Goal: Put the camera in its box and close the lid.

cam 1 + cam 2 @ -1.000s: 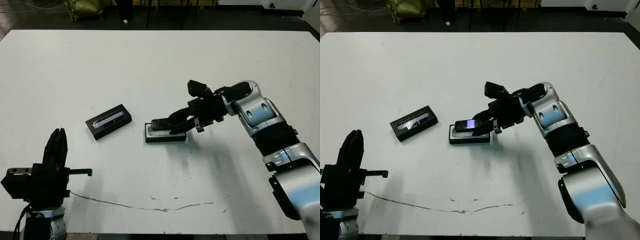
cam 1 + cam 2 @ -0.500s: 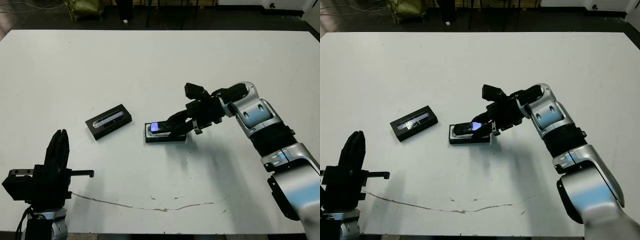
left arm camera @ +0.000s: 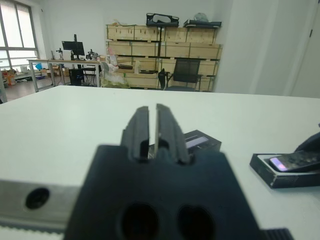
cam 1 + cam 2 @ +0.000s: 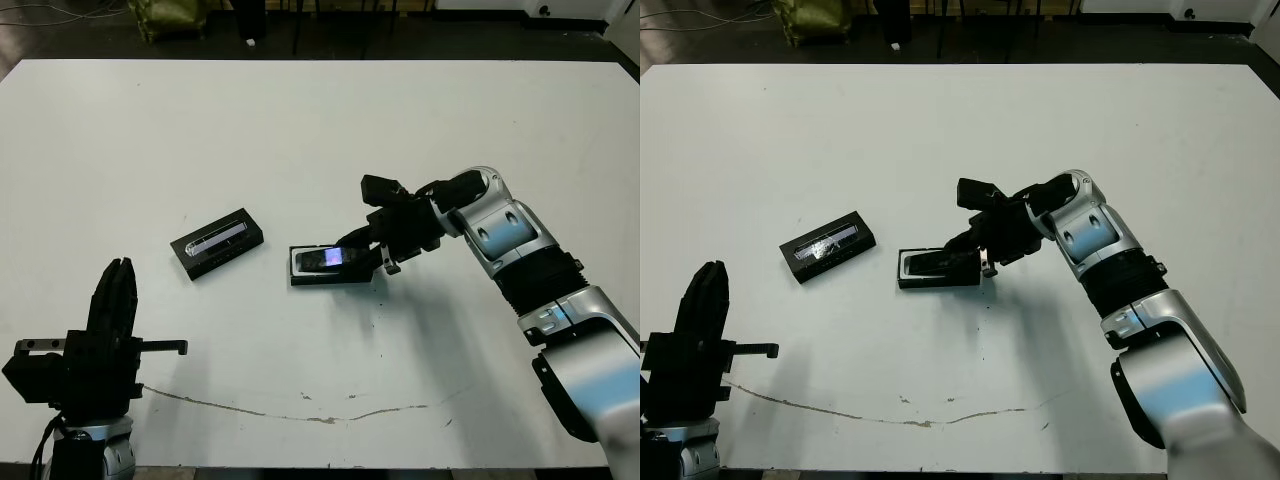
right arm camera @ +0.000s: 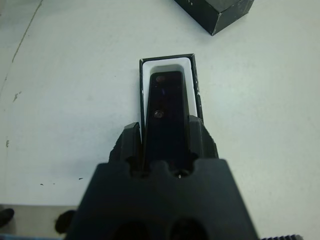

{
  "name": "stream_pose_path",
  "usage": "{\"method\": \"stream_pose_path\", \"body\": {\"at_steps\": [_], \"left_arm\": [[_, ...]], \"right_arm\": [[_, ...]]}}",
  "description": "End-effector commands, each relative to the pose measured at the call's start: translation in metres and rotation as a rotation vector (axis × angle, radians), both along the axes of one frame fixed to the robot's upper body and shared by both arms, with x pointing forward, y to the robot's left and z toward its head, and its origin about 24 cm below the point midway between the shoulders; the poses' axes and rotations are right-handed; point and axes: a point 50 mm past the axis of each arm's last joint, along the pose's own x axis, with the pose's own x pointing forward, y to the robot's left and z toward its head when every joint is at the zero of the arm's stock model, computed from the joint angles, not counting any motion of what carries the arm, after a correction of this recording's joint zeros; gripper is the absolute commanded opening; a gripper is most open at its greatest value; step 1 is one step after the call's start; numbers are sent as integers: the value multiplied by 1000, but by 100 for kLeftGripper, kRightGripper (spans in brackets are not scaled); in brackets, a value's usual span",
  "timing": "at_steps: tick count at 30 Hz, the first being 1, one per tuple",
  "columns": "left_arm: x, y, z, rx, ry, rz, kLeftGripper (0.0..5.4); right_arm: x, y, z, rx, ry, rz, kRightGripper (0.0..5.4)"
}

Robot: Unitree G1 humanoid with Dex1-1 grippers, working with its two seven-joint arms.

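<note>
White table [image 4: 300,130]: slim glossy black camera [image 5: 165,107] over white-lined box [image 5: 144,65].

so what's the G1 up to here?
The right gripper is shut on the slim glossy black camera bar and holds it over the shallow black tray with white lining, the box, one end dipped into it. It is not released yet. The flat black lid with a silvery strip lies apart on the white table, to the box's left. The left gripper idles, shut and holding nothing, near the table's front edge.
</note>
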Motion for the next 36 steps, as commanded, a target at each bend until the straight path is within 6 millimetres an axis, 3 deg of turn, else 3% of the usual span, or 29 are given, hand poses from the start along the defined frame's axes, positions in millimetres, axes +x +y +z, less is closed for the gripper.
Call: {"method": "stream_pose_path", "body": {"at_steps": [1, 22, 28, 36], "left_arm": [[-5, 2, -8, -1, 49, 17, 0], [-6, 0, -9, -4, 43, 19, 0], [-7, -1, -9, -4, 53, 30, 0], [-6, 0, -9, 11, 47, 25, 0]], "right_arm": [[0, 5, -4, -28, -13, 20, 66], [-7, 19, -20, -8, -30, 58, 66], [-6, 16, -18, -7, 38, 51, 66], [-1, 10, -12, 3, 10, 28, 239]]}}
